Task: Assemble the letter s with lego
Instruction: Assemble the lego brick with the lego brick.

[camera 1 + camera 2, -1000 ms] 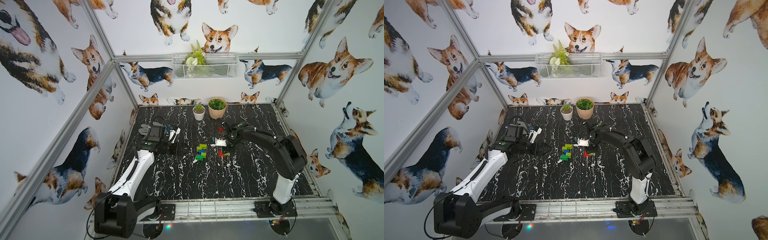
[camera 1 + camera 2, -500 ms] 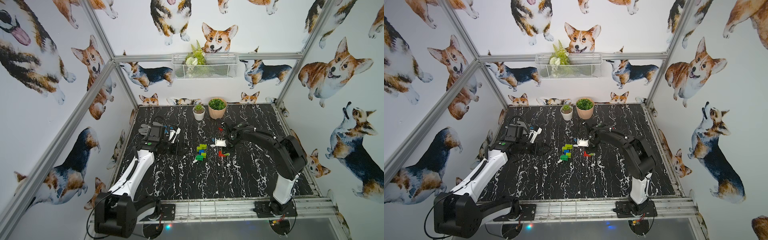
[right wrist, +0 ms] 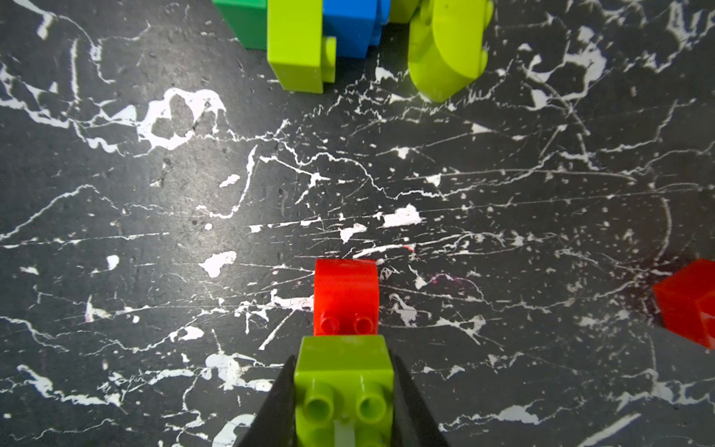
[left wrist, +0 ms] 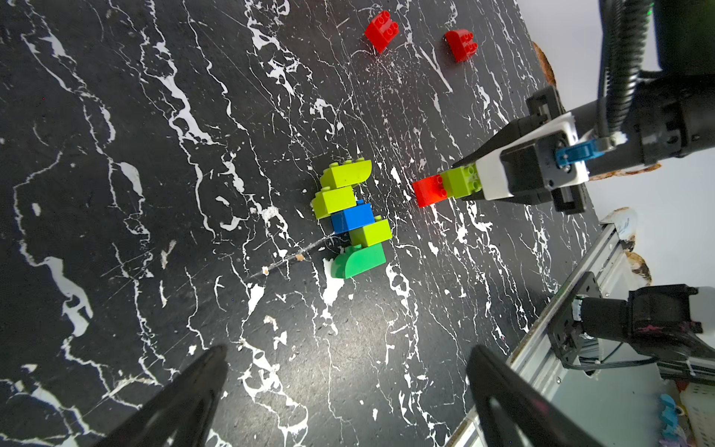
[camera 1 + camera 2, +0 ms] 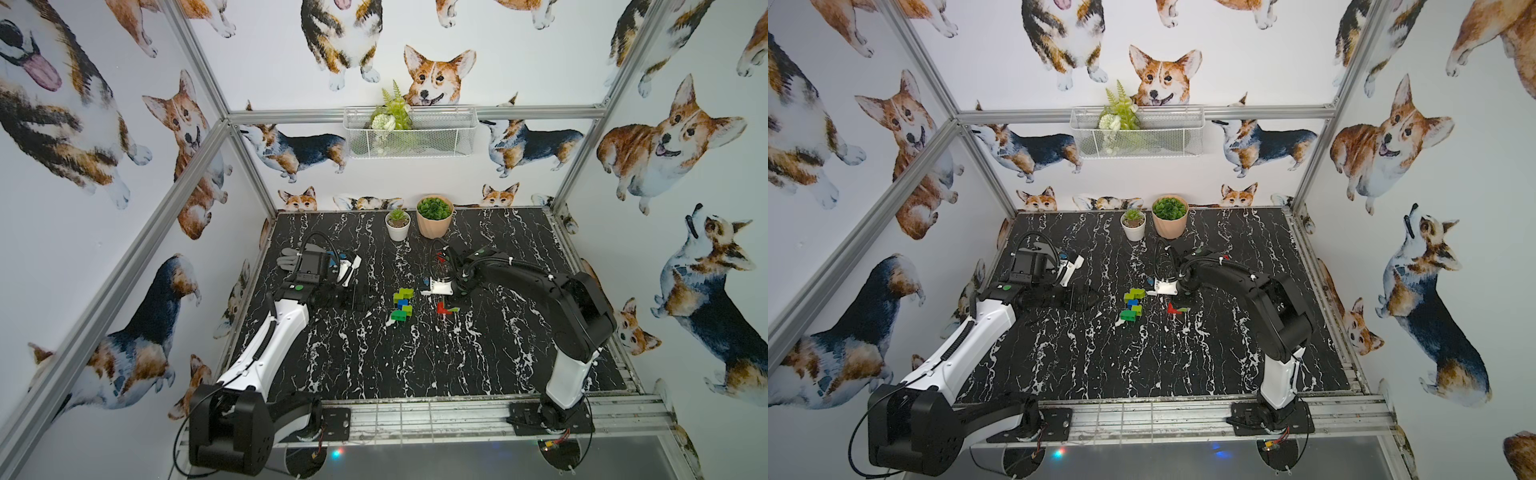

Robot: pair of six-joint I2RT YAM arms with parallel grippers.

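A lego stack (image 4: 353,216) lies on the black marble table (image 5: 374,361): three lime bricks, one blue, and a dark green one at the near end, seen in both top views (image 5: 402,305) (image 5: 1132,305). My right gripper (image 3: 343,365) is shut on a lime brick (image 3: 343,371) with a red brick (image 3: 345,294) stuck to its far end, just right of the stack (image 5: 448,308). I cannot tell whether this pair touches the table. Two loose red bricks (image 4: 382,31) (image 4: 461,44) lie farther back. My left gripper (image 4: 348,348) stands open and empty, left of the stack (image 5: 357,297).
A white plant pot (image 5: 398,226) and a larger terracotta pot (image 5: 434,218) stand at the table's back edge. A wire basket (image 5: 409,131) hangs on the back wall. The metal rail (image 5: 415,415) with both arm bases runs along the front.
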